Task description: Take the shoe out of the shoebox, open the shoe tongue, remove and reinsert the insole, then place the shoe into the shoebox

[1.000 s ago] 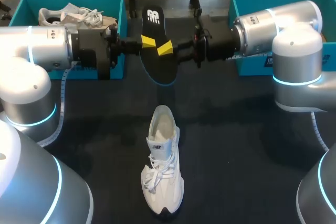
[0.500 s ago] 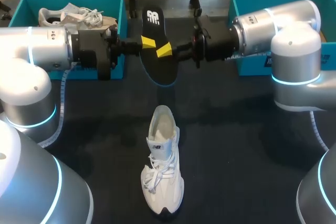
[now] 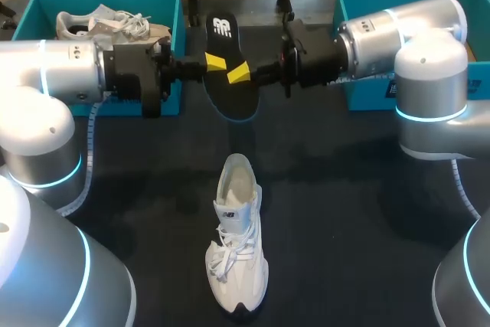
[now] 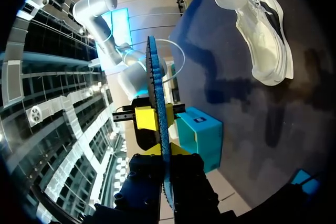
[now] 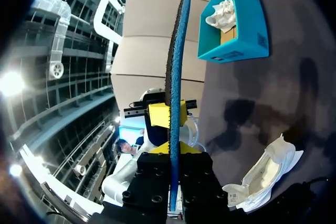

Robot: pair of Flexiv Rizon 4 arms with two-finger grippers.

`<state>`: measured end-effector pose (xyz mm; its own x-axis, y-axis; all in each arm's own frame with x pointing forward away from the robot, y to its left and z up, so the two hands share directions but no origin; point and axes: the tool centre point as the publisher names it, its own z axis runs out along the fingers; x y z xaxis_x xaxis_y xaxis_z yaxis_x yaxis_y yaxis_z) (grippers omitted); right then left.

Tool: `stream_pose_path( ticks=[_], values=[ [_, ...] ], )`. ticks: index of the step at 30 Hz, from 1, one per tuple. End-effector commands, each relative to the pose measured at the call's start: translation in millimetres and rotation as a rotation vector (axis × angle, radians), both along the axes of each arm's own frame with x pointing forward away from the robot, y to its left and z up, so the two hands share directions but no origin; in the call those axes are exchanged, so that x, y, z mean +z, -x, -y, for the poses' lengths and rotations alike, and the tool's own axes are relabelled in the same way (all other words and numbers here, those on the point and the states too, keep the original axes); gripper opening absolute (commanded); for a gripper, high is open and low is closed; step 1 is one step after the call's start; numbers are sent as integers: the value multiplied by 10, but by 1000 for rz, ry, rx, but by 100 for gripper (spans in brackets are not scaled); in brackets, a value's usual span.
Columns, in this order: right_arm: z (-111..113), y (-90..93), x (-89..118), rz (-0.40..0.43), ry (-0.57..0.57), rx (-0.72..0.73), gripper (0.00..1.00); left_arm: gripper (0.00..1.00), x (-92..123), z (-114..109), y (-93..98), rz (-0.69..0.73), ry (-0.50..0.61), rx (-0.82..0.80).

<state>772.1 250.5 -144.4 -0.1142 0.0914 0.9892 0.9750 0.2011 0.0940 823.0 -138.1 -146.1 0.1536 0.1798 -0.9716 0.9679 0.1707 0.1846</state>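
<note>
Black insole (image 3: pixel 233 89) midair, clamped in left fingers (image 3: pixel 216 60) and in right fingers (image 3: pixel 240 73).

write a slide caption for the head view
Left pincer and right pincer grip the black insole from opposite sides; the white shoe lies nearer the camera

Flat matte black table (image 3: pixel 344 212) is taking up the whole work area and running out past the head view's near edge. Soft shadows are lying across its surface.

Edge-on insole (image 4: pixel 157 103) clamped in left pincer (image 4: pixel 165 149), white shoe (image 4: pixel 262 30) lying beyond
</note>
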Motion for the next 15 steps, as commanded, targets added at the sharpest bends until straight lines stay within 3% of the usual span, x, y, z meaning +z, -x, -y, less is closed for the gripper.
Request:
stream_pose_path(
  ticks=[1, 2, 3, 7, 15],
  values=[
    [-23, -10, -7, 6, -5, 2, 0, 0, -9, 11, 20, 4, -11, 4],
    [-21, -12, -8, 11, -7, 1, 0, 43, -8, 8, 28, 6, -19, 4],
    [-15, -14, -8, 18, -8, -2, 0, 100, -6, 1, 42, 13, -54, 10],
    [24, -9, -9, 46, -6, -17, 0, 100, 3, -98, 158, 67, -197, 61],
    [134, -17, -36, 158, -6, -27, 0, 100, -51, -631, 271, -1, -346, 157]
  ],
)
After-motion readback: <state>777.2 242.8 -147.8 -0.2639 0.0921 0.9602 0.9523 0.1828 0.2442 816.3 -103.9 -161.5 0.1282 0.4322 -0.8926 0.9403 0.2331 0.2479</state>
